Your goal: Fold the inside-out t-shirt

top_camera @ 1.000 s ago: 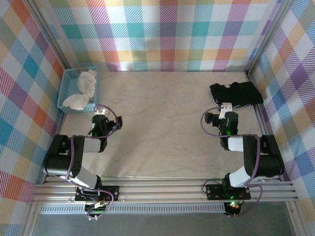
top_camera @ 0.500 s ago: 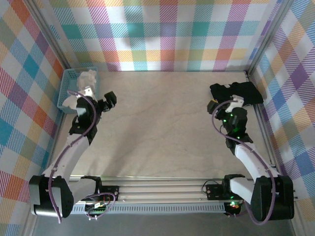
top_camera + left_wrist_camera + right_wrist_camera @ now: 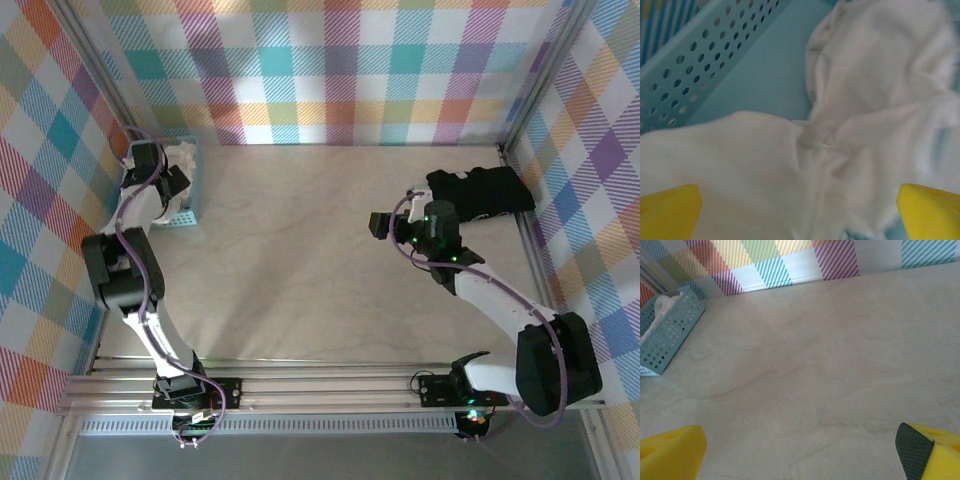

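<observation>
The inside-out t-shirt [image 3: 880, 75] lies crumpled and white in the blue basket [image 3: 715, 55] at the table's far left corner. My left gripper [image 3: 168, 185] hangs over that basket, just above the cloth. In the left wrist view its yellow fingertips [image 3: 670, 210] stand wide apart on either side of the shirt, so the left gripper [image 3: 800, 215] is open and holds nothing. My right gripper [image 3: 378, 225] is over bare table right of centre and points left. In the right wrist view the right gripper [image 3: 800, 450] is open and empty. A bit of the t-shirt [image 3: 662, 305] shows in the basket [image 3: 665, 340] far off.
A black folded garment [image 3: 480, 190] lies at the far right, just behind my right arm. Checked walls [image 3: 340, 70] close in the table on three sides. The beige marble-look tabletop [image 3: 300, 260] stretches between the two arms.
My left arm has swung from beside the basket up and over it, above the shirt. My right gripper has moved left, away from the black garment, out over the table.
</observation>
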`<state>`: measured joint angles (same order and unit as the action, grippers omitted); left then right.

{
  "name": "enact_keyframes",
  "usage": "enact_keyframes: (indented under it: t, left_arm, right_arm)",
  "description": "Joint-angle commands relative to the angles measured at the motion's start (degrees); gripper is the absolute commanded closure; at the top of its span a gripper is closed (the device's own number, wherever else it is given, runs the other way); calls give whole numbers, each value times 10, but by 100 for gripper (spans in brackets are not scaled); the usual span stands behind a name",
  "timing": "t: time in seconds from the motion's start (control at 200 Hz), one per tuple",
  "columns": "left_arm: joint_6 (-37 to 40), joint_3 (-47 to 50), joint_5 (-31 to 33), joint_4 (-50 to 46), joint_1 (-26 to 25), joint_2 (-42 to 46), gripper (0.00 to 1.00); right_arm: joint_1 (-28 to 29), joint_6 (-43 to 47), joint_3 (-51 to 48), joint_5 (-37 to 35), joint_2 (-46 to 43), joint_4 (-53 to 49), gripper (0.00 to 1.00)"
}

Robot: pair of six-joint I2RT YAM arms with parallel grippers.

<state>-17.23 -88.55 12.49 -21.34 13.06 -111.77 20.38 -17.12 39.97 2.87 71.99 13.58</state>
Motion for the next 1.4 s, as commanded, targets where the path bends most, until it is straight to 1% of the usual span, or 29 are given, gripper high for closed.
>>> enact_keyframes:
  t: [0.0, 0.095, 0.155, 0.18, 0.215, 0.265, 0.295, 0.36, 0.425, 0.485, 0.505, 0.56, 0.69, 0.76, 0.805, 0.92, 1.02, 1.165, 1.27, 1.285, 1.345, 1.395]
  left_arm:
    - [31, -86, 15, -112, 6, -69, 0]
    - [52, -150, 3, -150, 6, -130, 1]
    - [63, -189, -4, -177, 6, -164, 7]
    - [67, -204, -8, -188, 6, -177, 11]
    - [72, -221, -14, -199, 6, -192, 20]
    - [76, -240, -23, -209, 7, -205, 37]
    - [75, -249, -24, -211, 6, -209, 41]
    - [74, -259, -27, -210, 6, -204, 61]
    - [70, -264, -28, -201, 7, -182, 79]
    - [61, -259, -29, -188, 7, -139, 96]
    - [59, -254, -30, -181, 6, -121, 100]
    - [44, -229, -40, -154, 7, -60, 100]
    - [9, -122, -84, -59, -13, 147, 100]
    - [3, -67, -105, -9, -47, 253, 100]
    - [3, -45, -108, 9, -77, 308, 100]
    - [5, -33, -124, 24, -150, 398, 100]
    - [9, -34, -143, 32, -218, 434, 100]
    - [-6, -13, -164, 39, -311, 433, 100]
    - [-11, 14, -158, 49, -375, 402, 100]
    - [-12, 18, -158, 68, -384, 395, 100]
    - [-29, 34, -171, 88, -408, 360, 100]
    - [-44, 38, -196, 102, -419, 321, 95]
  right_arm:
    - [0, -2, 13, 2, 17, -9, 1]
    - [0, -5, 13, -4, 28, -10, 1]
    - [0, -9, 15, -7, 33, -10, 0]
    - [0, -11, 15, -7, 35, -11, 0]
    - [0, -13, 17, -7, 34, -12, 0]
    - [0, -17, 17, -9, 34, -13, 0]
    - [0, -18, 17, -10, 33, -14, 0]
    - [0, -23, 17, -14, 29, -19, 0]
    - [0, -25, 18, -15, 22, -28, 0]
    - [0, -26, 20, -17, 14, -37, 0]
    - [0, -26, 20, -17, 10, -41, 0]
    - [0, -27, 20, -21, -4, -50, 0]
    - [0, -19, 18, -38, -44, -73, 0]
    - [0, -8, 18, -56, -66, -84, 0]
    - [-1, 2, 20, -66, -78, -91, 0]
    - [-2, 30, 47, -82, -94, -127, 0]
    - [-3, 53, 96, -86, -91, -188, 0]
    - [-3, 79, 147, -96, -98, -256, 0]
    - [-6, 88, 170, -94, -100, -293, 0]
    - [-7, 88, 173, -93, -99, -298, 0]
    - [-7, 88, 183, -86, -93, -318, 0]
    - [-7, 85, 189, -83, -84, -336, 0]
